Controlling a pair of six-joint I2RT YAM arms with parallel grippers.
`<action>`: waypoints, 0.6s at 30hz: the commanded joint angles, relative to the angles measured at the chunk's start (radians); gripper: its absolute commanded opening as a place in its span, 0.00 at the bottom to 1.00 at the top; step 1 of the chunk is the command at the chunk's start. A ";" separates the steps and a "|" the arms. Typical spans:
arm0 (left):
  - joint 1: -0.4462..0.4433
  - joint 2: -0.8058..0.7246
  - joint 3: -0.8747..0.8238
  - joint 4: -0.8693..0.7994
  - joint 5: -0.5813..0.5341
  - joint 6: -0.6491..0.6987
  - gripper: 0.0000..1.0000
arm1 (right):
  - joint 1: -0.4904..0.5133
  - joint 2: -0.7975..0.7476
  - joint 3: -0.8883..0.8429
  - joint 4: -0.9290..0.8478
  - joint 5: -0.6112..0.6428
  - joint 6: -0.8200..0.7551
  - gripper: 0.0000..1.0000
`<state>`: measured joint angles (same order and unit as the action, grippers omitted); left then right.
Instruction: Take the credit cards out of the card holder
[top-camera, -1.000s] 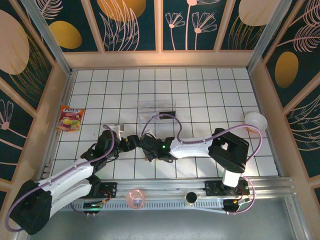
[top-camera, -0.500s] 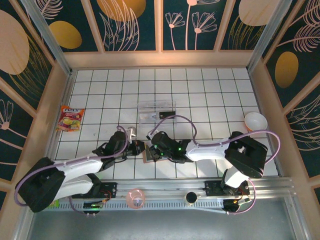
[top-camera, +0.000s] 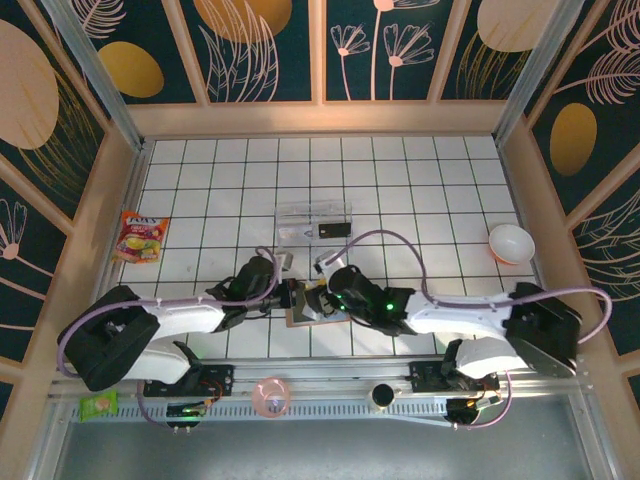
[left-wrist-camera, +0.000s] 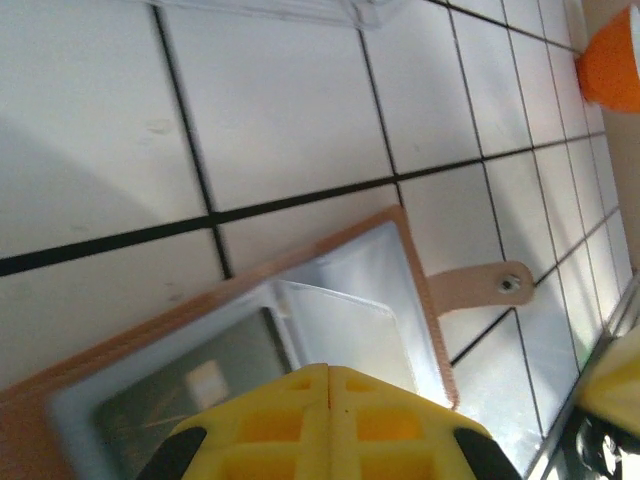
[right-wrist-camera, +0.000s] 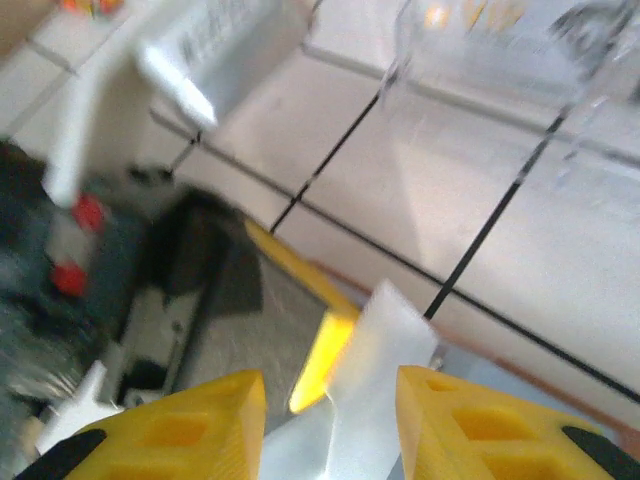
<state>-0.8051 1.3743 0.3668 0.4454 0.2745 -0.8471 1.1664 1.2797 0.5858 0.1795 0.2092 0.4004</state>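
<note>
The tan card holder (top-camera: 305, 321) lies open on the tiles between my two grippers, its grey-blue inner panel (left-wrist-camera: 330, 270) facing up. A dark grey credit card (left-wrist-camera: 350, 325) sits in its pocket. My left gripper (left-wrist-camera: 330, 372) is shut, with its yellow tips over that panel and nothing between them; in the top view the left gripper (top-camera: 292, 298) is at the holder's left side. My right gripper (right-wrist-camera: 330, 385) stands open, and a clear plastic sleeve of the holder sticks up between its fingers with a gap on each side. A black credit card (top-camera: 336, 229) lies in the clear tray.
The clear plastic tray (top-camera: 300, 213) stands just beyond the holder. A red-yellow snack packet (top-camera: 140, 237) lies at the left wall and a white bowl (top-camera: 511, 243) at the right. The holder's snap strap (left-wrist-camera: 480, 287) points right.
The left arm has reached further right along the near tiles. The left gripper has shut over the card holder. The right gripper, shut before, has opened around the clear plastic sleeve.
</note>
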 joint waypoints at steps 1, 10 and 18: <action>-0.050 0.053 0.071 0.009 0.043 -0.001 0.00 | -0.019 -0.106 -0.036 -0.044 0.156 0.068 0.39; -0.183 0.265 0.285 -0.132 0.106 0.071 0.06 | -0.047 -0.294 -0.098 -0.162 0.208 0.140 0.36; -0.179 0.153 0.263 -0.107 0.026 0.059 0.15 | -0.048 -0.285 -0.075 -0.186 0.196 0.151 0.35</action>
<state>-0.9886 1.6176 0.6434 0.3325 0.3439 -0.7925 1.1244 0.9958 0.5018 0.0177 0.3771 0.5308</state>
